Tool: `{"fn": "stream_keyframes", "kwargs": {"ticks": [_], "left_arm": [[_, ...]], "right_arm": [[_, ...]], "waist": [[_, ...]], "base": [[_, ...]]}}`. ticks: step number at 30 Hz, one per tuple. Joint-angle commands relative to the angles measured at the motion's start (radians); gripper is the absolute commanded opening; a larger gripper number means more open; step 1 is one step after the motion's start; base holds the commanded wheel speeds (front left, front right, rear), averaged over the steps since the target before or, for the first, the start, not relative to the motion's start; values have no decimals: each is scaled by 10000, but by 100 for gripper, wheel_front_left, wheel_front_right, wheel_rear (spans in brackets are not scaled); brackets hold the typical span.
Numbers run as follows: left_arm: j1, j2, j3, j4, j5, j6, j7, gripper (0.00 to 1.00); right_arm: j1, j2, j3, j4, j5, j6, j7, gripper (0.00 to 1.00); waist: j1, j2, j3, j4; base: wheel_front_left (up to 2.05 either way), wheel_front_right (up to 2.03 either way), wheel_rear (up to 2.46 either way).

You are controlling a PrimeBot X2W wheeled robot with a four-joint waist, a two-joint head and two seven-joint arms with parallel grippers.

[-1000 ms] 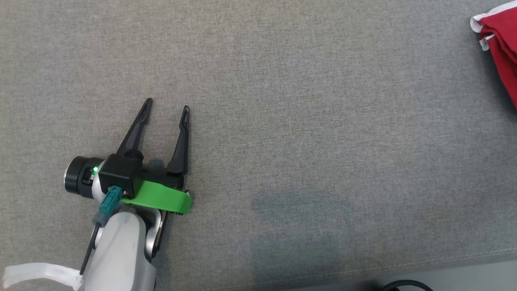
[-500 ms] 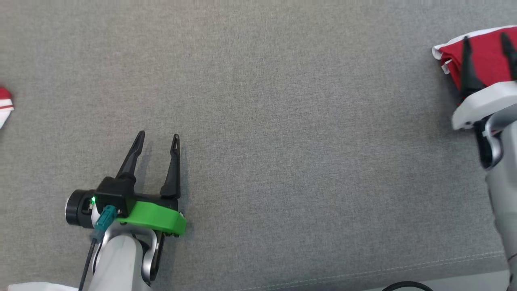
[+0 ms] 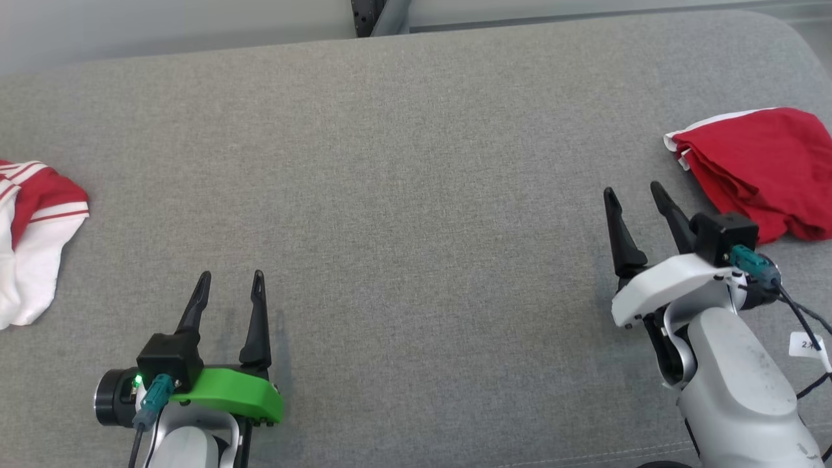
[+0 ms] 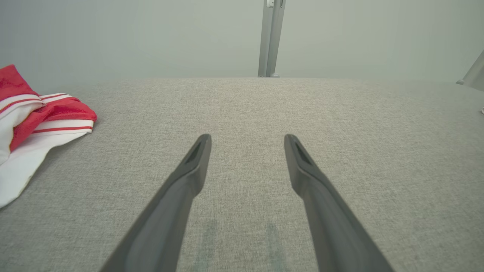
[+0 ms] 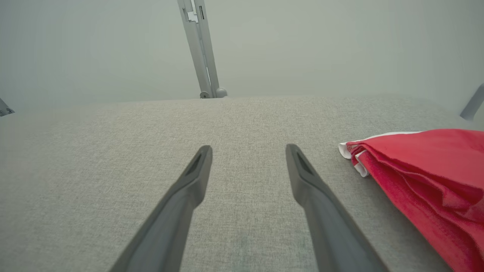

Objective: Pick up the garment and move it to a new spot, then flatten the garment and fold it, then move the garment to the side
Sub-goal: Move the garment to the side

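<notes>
Head view, items. Left gripper (image 3: 233, 278): fingers spread, holding nothing, over bare cushion (image 3: 416, 195). Right gripper (image 3: 632, 190): fingers likewise apart, empty, near red garment (image 3: 754, 162). Red garment: folded flat at the cushion's right end, apparently set aside as finished; far edge cut off. Striped garment (image 3: 39, 214): crumpled at the left end, probably awaiting pickup; partly out of frame, so its type is unclear.
</notes>
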Motion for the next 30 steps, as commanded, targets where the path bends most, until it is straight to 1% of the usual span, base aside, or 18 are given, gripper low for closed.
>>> {"fn": "stream_keyframes", "kwargs": {"ticks": [1,7,17,25,30], "left_arm": [[191,40,73,45,-87,84,0,100],[520,41,298,89,-164,202,0,100],[1239,41,570,258,-272,289,0,100],[1463,40,610,327,-257,268,0,100],[1421,40,534,331,-258,257,0,100]], "right_arm": [[334,96,-138,-94,79,-17,-27,100],[1062,444,-284,-320,-100,-15,-27,100],[2224,733,-345,-528,-527,-15,-27,100],[2669,818,-358,-767,-687,-15,-27,100],[2691,842,-440,-884,-721,-15,-27,100]], "waist": [[0,0,-443,69],[0,0,-859,29],[0,0,-1720,-22],[0,0,-1875,41],[0,0,-1836,93]], "base": [[0,0,0],[0,0,0],[0,0,0],[0,0,0],[0,0,0]]}}
